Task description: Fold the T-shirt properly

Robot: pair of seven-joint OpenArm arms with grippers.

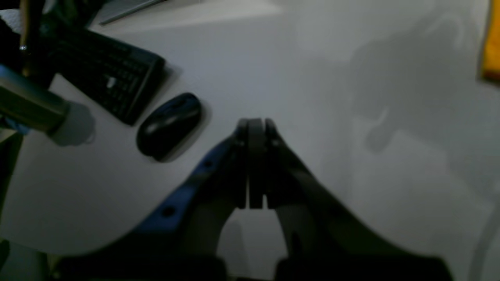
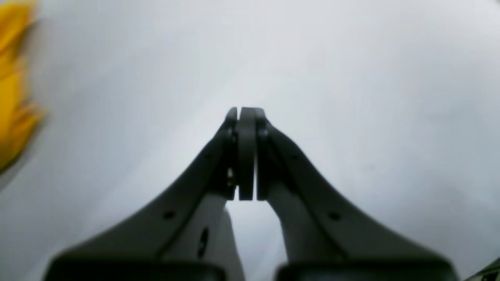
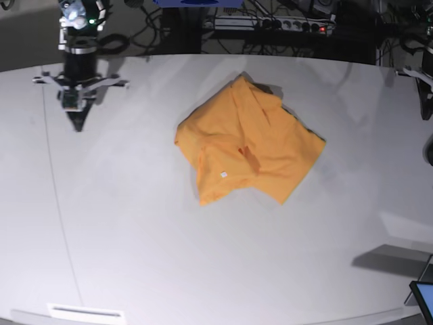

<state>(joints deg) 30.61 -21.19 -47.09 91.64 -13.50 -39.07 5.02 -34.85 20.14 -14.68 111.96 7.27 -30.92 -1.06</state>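
The orange-yellow T-shirt (image 3: 247, 142) lies crumpled in a loose heap at the middle of the white table (image 3: 135, 237), with a small white tag (image 3: 224, 175) showing on its front part. My right gripper (image 3: 78, 122) hangs over the table's far left, well apart from the cloth, shut and empty (image 2: 245, 111); a strip of T-shirt (image 2: 13, 78) shows at that view's left edge. My left gripper (image 1: 256, 123) is shut with nothing in it, over bare table. An edge of the T-shirt (image 1: 491, 43) appears at top right there. In the base view only part of the left arm (image 3: 425, 95) shows at the right edge.
A black keyboard (image 1: 105, 70) and a black mouse (image 1: 170, 125) lie on the table near my left gripper. Cables and a power strip (image 3: 270, 24) run behind the table. A screen corner (image 3: 423, 298) sits at the front right, and a white strip (image 3: 86, 312) at the front left edge.
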